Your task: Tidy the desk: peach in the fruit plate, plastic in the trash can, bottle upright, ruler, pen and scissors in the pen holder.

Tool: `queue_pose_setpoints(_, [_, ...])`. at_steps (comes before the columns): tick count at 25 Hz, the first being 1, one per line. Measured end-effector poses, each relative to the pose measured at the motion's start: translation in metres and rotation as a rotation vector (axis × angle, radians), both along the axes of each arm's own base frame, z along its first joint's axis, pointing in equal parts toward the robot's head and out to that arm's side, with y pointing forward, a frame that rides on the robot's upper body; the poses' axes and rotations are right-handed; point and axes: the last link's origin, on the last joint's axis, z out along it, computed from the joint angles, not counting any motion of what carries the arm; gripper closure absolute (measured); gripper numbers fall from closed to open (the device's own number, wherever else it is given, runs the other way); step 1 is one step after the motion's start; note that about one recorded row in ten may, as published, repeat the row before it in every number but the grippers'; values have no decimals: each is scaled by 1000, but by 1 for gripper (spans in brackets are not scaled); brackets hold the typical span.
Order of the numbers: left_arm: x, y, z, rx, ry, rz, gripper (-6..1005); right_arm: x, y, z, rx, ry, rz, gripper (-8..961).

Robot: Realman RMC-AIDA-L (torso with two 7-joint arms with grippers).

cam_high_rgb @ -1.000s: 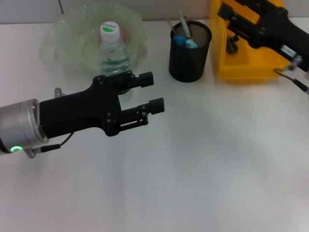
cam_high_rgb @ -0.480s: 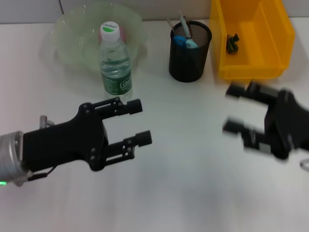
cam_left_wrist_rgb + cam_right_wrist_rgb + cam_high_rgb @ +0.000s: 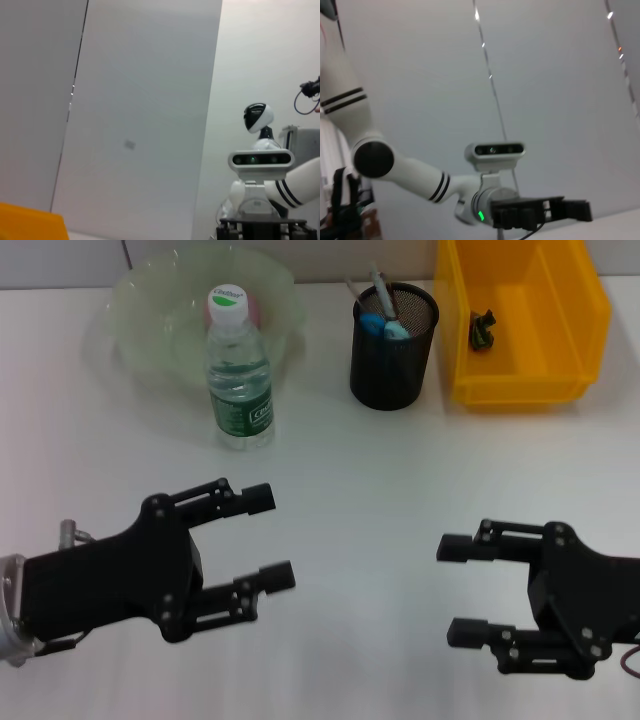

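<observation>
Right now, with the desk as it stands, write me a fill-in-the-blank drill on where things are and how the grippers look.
1. The water bottle stands ____ in front of the fruit plate.
2. The dark scrap of plastic lies inside the ____ bin.
3. Pen and scissors stick out of the black mesh ____.
4. The left gripper and right gripper hover over the table, both ____.

Missing words: upright; yellow; pen holder; open

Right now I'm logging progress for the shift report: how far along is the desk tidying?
It looks essentially finished. The clear plastic water bottle stands upright, a pink peach sits in the translucent green fruit plate, tools stand in the black mesh pen holder, and a dark scrap lies in the yellow bin. The left gripper and right gripper are open, holding nothing. Nothing visible remains.
</observation>
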Motion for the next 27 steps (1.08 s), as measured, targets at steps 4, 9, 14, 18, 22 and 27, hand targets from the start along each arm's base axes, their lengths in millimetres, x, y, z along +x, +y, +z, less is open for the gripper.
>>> queue_pose_setpoints(4, [-4,-2,-6,-46,49,-2,331,-2,2,-2,-32,-21,6,242])
queue_pose_setpoints(9, [-5,-5,-11,-35,72,-23,187,-1,2,-3,-8,-27,29,227])
queue_pose_setpoints(14, [-7,-7,-13,-42,88,-29,187,0,1,-5,15,-32,35,130])
queue_pose_setpoints(18, [-7,-7,-12,-41,91,-29,187,1,1,-5,16,-34,33,130])
queue_pose_setpoints(22, [-8,-5,-11,-39,95,-33,187,1,3,-6,22,-41,30,130])
queue_pose_setpoints(27, [-7,-5,-11,-36,97,-36,187,0,4,-8,16,-48,36,130])
